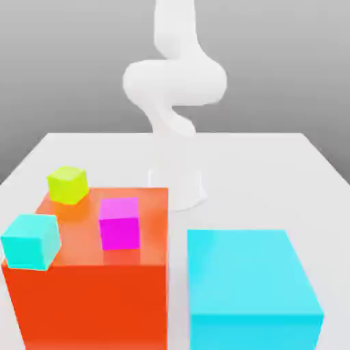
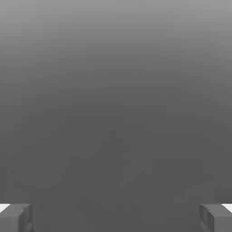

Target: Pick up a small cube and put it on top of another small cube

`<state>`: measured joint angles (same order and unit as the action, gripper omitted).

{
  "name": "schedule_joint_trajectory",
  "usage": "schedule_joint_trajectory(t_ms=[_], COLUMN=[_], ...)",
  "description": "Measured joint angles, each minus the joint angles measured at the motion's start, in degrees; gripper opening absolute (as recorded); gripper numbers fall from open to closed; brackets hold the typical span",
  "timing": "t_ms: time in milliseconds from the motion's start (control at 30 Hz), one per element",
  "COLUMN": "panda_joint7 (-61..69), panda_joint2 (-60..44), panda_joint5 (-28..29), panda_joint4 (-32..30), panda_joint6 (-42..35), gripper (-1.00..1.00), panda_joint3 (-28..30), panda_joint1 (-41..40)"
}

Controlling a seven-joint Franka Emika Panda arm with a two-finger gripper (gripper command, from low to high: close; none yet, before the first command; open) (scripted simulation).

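Since nothing is yet grasped, the step in hand is the approach, and it is best done by choosing one small cube, bringing the gripper (image 2: 116, 217) squarely above it with the fingers aligned to two opposite faces, and descending straight so the neighbours are not nudged. In the hand view the two fingertips (image 2: 16, 217) stand far apart at opposite edges with only plain grey between them, so the pincer is fully spread and holds nothing. In the exterior view three small cubes sit on top of a large orange block (image 1: 89, 301): a yellow-green cube (image 1: 67, 184) toward the back, a magenta cube (image 1: 119, 223) near the middle, and a cyan cube (image 1: 31, 240) at the front corner on the exterior view's left, apparently overhanging the edge. A large cyan block (image 1: 249, 287) stands just beside the orange one. The white arm (image 1: 174, 82) rises behind, well apart from the cubes. The magenta cube looks the easiest pick; the overhanging cyan one seems a risky base.
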<state>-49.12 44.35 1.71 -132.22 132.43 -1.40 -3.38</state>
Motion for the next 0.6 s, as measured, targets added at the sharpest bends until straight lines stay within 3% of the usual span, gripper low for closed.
schedule_joint_trajectory(t_ms=[600], panda_joint7=[-45.3], panda_joint2=[-21.4], panda_joint5=[8.0], panda_joint4=[-13.6], panda_joint6=[13.8], gripper=[0.00], panda_joint3=[-3.4], panda_joint1=[-29.6])
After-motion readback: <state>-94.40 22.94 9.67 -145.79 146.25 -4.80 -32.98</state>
